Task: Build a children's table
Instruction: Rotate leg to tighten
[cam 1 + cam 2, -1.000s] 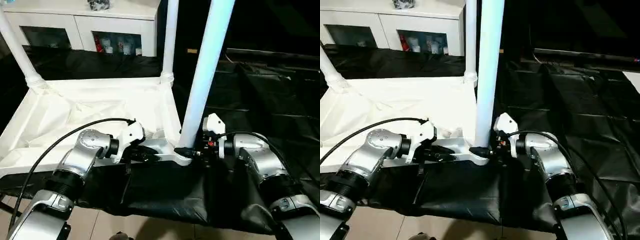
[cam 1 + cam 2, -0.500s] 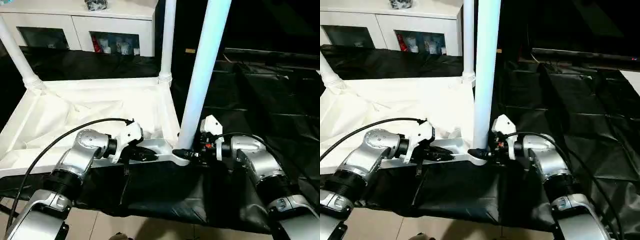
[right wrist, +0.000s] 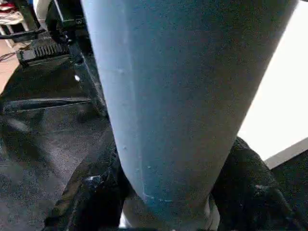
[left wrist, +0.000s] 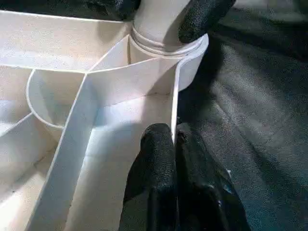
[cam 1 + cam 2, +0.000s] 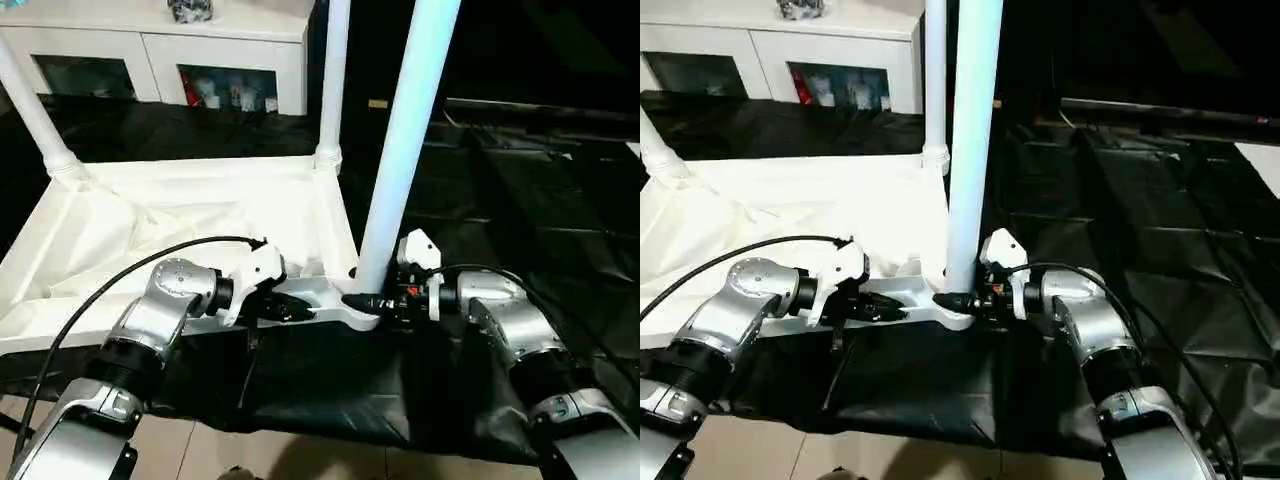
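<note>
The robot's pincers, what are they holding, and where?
The left pincer pinches the table top's near edge wall. The right pincer clasps the nearest leg at its base, by the corner socket.

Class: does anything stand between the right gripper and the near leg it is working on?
Nothing visible does. The right gripper has a finger on each side of the near leg, right at its base above the corner socket.
</note>
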Robot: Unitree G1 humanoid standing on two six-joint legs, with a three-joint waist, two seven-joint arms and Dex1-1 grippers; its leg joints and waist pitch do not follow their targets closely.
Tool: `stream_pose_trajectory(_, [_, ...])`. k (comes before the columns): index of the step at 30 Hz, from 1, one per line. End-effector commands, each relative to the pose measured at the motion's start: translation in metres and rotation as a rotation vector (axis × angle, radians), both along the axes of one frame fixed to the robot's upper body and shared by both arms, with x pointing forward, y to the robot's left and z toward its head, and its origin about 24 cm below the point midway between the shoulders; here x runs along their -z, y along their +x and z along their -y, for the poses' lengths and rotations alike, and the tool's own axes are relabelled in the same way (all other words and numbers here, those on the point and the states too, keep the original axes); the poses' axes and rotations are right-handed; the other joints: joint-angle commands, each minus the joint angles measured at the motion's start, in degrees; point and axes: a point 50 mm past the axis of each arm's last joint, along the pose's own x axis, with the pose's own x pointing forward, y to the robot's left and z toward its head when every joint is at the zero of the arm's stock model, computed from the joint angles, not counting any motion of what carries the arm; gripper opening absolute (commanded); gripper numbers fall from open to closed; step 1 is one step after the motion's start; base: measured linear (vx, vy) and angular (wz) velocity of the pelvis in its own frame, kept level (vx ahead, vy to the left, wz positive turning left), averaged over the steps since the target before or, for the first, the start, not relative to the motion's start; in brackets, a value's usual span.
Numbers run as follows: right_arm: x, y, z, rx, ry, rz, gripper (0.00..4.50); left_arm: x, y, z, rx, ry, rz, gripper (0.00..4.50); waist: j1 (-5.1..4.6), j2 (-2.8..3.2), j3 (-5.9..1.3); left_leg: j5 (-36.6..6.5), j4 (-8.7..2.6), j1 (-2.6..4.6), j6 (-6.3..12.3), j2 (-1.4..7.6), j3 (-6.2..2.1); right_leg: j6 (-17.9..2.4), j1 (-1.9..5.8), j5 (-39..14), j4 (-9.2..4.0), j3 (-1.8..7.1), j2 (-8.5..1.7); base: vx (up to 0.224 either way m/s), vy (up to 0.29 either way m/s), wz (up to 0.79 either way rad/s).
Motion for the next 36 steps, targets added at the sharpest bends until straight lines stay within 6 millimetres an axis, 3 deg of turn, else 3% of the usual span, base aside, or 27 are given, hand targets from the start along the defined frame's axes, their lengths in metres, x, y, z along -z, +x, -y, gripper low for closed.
stream_pose_trajectory(1, [0.013, -0.006, -0.008, 0.024, 0.019, -0.068, 2.04, 0.008, 0.004, 0.005, -0.081, 0.042, -0.012, 0.00, 0.06, -0.57, -3.08, -19.32, -4.52, 0.63, 0.47, 1.02, -0.17, -9.84, 2.39, -24.71, -5.14, 2.01, -2.66, 0.000, 0.000, 0.00])
stream_pose_trajectory(6, [0.037, -0.010, -0.033, 0.199, 0.005, -0.115, 2.01, 0.001, 0.024, 0.044, -0.257, 0.033, 0.062, 0.00, -0.27, -0.64, -2.57, -23.72, -4.76, 1.27, -1.12, 0.84, -0.62, -6.27, 1.72, -33.92, -6.40, 1.67, -2.83, 0.000, 0.000, 0.00])
stream_pose_trajectory(8, [0.041, -0.008, -0.040, 0.264, 0.007, -0.130, 1.98, 0.000, 0.027, 0.055, -0.293, 0.023, 0.072, 0.00, -0.79, -0.54, -2.15, -29.01, -4.41, 2.58, -1.82, 0.47, -0.98, -4.06, 0.99, -40.67, -7.89, 0.59, -2.73, 0.000, 0.000, 0.00])
stream_pose_trajectory(9, [0.043, -0.005, -0.045, 0.323, 0.006, -0.141, 1.98, -0.001, 0.029, 0.063, -0.315, 0.013, 0.078, 0.00, -1.40, -0.80, -2.43, -30.17, -4.34, 2.32, -1.94, 0.23, -1.38, -2.40, 1.65, -42.37, -8.50, -0.34, -2.85, 0.000, 0.000, 0.00])
stream_pose_trajectory(11, [0.046, 0.001, -0.054, 0.446, -0.002, -0.162, 1.98, -0.002, 0.031, 0.076, -0.327, 0.004, 0.092, 0.00, -1.89, 0.14, -2.49, -31.59, -5.16, 1.91, -1.90, 0.56, -2.07, -2.11, 2.52, -40.14, -8.75, -1.17, -2.88, 0.000, 0.000, 0.00])
stream_pose_trajectory(13, [0.043, 0.006, -0.066, 0.511, 0.027, -0.168, 1.98, -0.002, 0.030, 0.084, -0.304, 0.009, 0.106, 0.00, -3.27, 0.64, -2.20, -38.07, -5.69, 2.81, -2.04, 0.98, -2.66, -2.06, 2.58, -37.44, -9.78, -3.19, -2.25, -0.053, 0.050, -0.09])
stream_pose_trajectory(14, [0.043, 0.006, -0.067, 0.514, 0.031, -0.168, 1.98, -0.002, 0.030, 0.085, -0.301, 0.011, 0.107, 0.00, -3.51, 1.72, -2.02, -43.41, -6.87, 2.64, -2.34, 1.71, -3.27, -2.38, 3.68, -33.03, -9.13, -4.03, -1.83, -0.050, 0.058, -0.07])
stream_pose_trajectory(15, [0.038, 0.008, -0.075, 0.517, 0.063, -0.165, 1.98, -0.002, 0.029, 0.087, -0.272, 0.027, 0.127, 0.00, -3.49, 1.98, -2.10, -47.72, -9.25, 0.82, -2.38, 3.20, -3.80, -4.01, 6.21, -24.12, -4.89, -3.23, -1.54, -0.092, 0.037, -0.04])
stream_pose_trajectory(16, [0.033, 0.009, -0.076, 0.493, 0.087, -0.137, 1.98, -0.002, 0.029, 0.084, -0.249, 0.037, 0.139, 0.00, -2.84, 2.20, -1.80, -50.00, -10.96, -0.08, -2.52, 3.86, -3.45, -4.72, 6.85, -20.75, -2.13, -2.68, -1.12, -0.092, 0.037, -0.04])
stream_pose_trajectory(17, [0.033, 0.009, -0.076, 0.493, 0.087, -0.137, 1.98, -0.002, 0.029, 0.084, -0.249, 0.037, 0.139, 0.00, -1.17, 2.27, -1.49, -52.40, -12.69, 0.00, -2.96, 4.00, -1.23, -6.22, 6.02, -17.81, 0.89, -1.94, -0.33, -0.073, -0.023, 0.12])
stream_pose_trajectory(18, [0.029, 0.010, -0.077, 0.478, 0.099, -0.117, 2.52, -0.002, 0.029, 0.082, -0.235, 0.042, 0.146, 0.00, -1.44, -0.85, -1.13, -45.84, -8.05, 4.01, -1.79, 1.19, -0.20, -3.58, 1.54, -34.51, -5.83, -0.83, -0.90, 0.043, -0.090, 0.24])
stream_pose_trajectory(19, [0.025, 0.012, -0.075, 0.459, 0.125, -0.103, 2.65, -0.001, 0.028, 0.076, -0.223, 0.052, 0.149, 0.00, -1.30, -1.94, -1.05, -36.97, -0.20, 9.28, -1.93, -2.24, 0.77, -0.72, -4.00, -49.77, -13.33, -2.55, -2.32, 0.043, -0.090, 0.24])
stream_pose_trajectory(20, [0.022, 0.013, -0.073, 0.453, 0.141, -0.096, 2.65, -0.002, 0.028, 0.072, -0.206, 0.056, 0.158, 0.00, -1.91, -2.39, -0.90, -21.56, 3.25, 6.72, 0.83, -2.72, -0.61, 0.89, -0.90, -61.21, -14.22, -2.03, -7.63, 0.060, -0.035, -0.21])
stream_pose_trajectory(21, [0.020, 0.014, -0.070, 0.448, 0.156, -0.094, 2.71, -0.001, 0.027, 0.069, -0.193, 0.059, 0.157, 0.00, -1.24, -0.55, -2.12, -17.43, -1.66, 1.12, 1.12, -0.40, -1.92, 2.94, 5.81, -52.98, -10.80, -3.80, -7.41, 0.015, 0.026, -0.31])
stream_pose_trajectory(22, [0.020, 0.014, -0.070, 0.448, 0.156, -0.094, 2.85, -0.001, 0.027, 0.069, -0.193, 0.059, 0.157, 0.00, -1.66, 0.63, -1.93, -21.94, -3.54, 0.19, -0.09, 0.91, -2.70, 3.47, 6.27, -47.85, -9.82, -5.70, -5.99, 0.080, 0.064, -0.61])
stream_pose_trajectory(23, [0.017, 0.015, -0.065, 0.435, 0.167, -0.091, 2.85, -0.001, 0.027, 0.064, -0.185, 0.066, 0.161, 0.00, -2.49, 1.96, -2.12, -33.38, -6.38, -1.23, -1.37, 3.38, -4.32, 1.88, 7.89, -33.30, -5.61, -5.74, -4.24, 0.059, 0.028, -0.41])
stream_pose_trajectory(24, [0.013, 0.017, -0.057, 0.395, 0.166, -0.073, 3.11, 0.000, 0.025, 0.055, -0.170, 0.083, 0.158, 0.00, -1.17, 3.10, -1.78, -45.46, -9.59, -0.89, -1.89, 5.32, -4.79, -3.49, 7.60, -15.92, 0.55, -3.32, -2.82, 0.057, 0.008, -0.30])
stream_pose_trajectory(25, [0.013, 0.017, -0.057, 0.389, 0.164, -0.070, 3.11, 0.000, 0.025, 0.054, -0.169, 0.085, 0.157, 0.00, -1.03, 2.87, -1.60, -48.63, -10.29, 0.18, -2.33, 5.37, -4.15, -5.42, 6.41, -11.56, 0.81, -2.93, -2.39, 0.000, 0.000, 0.00])
stream_pose_trajectory(26, [0.013, 0.017, -0.057, 0.389, 0.164, -0.070, 3.11, 0.000, 0.025, 0.054, -0.169, 0.085, 0.157, 0.00, -1.32, 0.19, -1.14, -45.22, -7.43, 3.40, -3.01, 2.33, -2.58, -5.74, 2.98, -22.99, -4.24, -1.52, -2.90, 0.062, -0.050, 0.24])
stream_pose_trajectory(27, [0.011, 0.017, -0.053, 0.365, 0.153, -0.058, 3.17, 0.001, 0.025, 0.050, -0.160, 0.094, 0.151, 0.00, -0.92, -1.49, -0.56, -30.80, -0.81, 6.87, -2.36, -1.70, -1.08, -1.56, -0.99, -48.35, -11.01, -3.31, -5.15, 0.059, -0.059, 0.12])
stream_pose_trajectory(28, [0.010, 0.015, -0.047, 0.316, 0.130, -0.047, 3.35, 0.001, 0.023, 0.044, -0.142, 0.097, 0.135, 0.00, -0.95, -1.75, -0.57, -23.34, 1.61, 6.83, -1.15, -2.49, -0.69, 0.39, -1.09, -55.39, -12.62, -3.52, -6.10, 0.059, -0.059, 0.12])
stream_pose_trajectory(29, [0.009, 0.013, -0.039, 0.253, 0.104, -0.039, 3.35, -0.001, 0.021, 0.039, -0.104, 0.094, 0.133, 0.00, -0.49, -1.46, -1.50, -14.30, -0.73, 2.24, 0.64, -1.37, -1.58, 2.30, 3.90, -54.12, -10.45, -3.15, -7.37, 0.070, -0.031, -0.22])
stream_pose_trajectory(30, [0.009, 0.013, -0.039, 0.253, 0.104, -0.039, 3.35, -0.001, 0.021, 0.039, -0.104, 0.094, 0.133, 0.00, 0.15, -0.21, -1.53, -14.28, -1.92, 1.85, 0.58, -0.57, -1.87, 2.23, 4.49, -51.61, -10.53, -3.58, -7.10, 0.100, 0.016, -0.37])
stream_pose_trajectory(31, [0.008, 0.011, -0.030, 0.192, 0.081, -0.042, 3.35, -0.002, 0.019, 0.033, -0.074, 0.092, 0.115, 0.00, -0.18, 0.39, -2.11, -15.70, -4.08, -0.05, -0.45, 0.93, -2.62, 1.45, 5.58, -41.31, -8.67, -4.00, -5.56, 0.100, 0.016, -0.37])
stream_pose_trajectory(32, [0.007, 0.009, -0.025, 0.151, 0.066, -0.046, 3.35, -0.004, 0.018, 0.029, -0.053, 0.091, 0.104, 0.00, 0.26, 1.06, -2.70, -15.56, -4.76, 0.38, -1.02, 1.76, -2.90, -1.56, 5.52, -30.46, -7.73, -3.54, -5.28, 0.049, 0.025, -0.19])
stream_pose_trajectory(33, [0.007, 0.008, -0.021, 0.124, 0.060, -0.050, 3.35, -0.004, 0.016, 0.026, -0.033, 0.092, 0.095, 0.00, 0.39, 0.85, -2.58, -14.20, -4.95, 0.58, -0.91, 1.79, -2.56, -5.28, 4.93, -23.56, -6.96, -2.90, -4.85, 0.000, 0.000, 0.00])
stream_pose_trajectory(36, [0.004, 0.004, -0.009, 0.013, 0.032, -0.068, 3.35, -0.007, 0.010, 0.015, 0.052, 0.101, 0.061, 0.00, 0.28, 0.42, -1.98, -20.24, -5.17, 1.42, -0.70, 1.55, -1.71, -8.72, 3.83, -27.34, -6.71, -2.28, -4.27, 0.018, 0.004, 0.00])
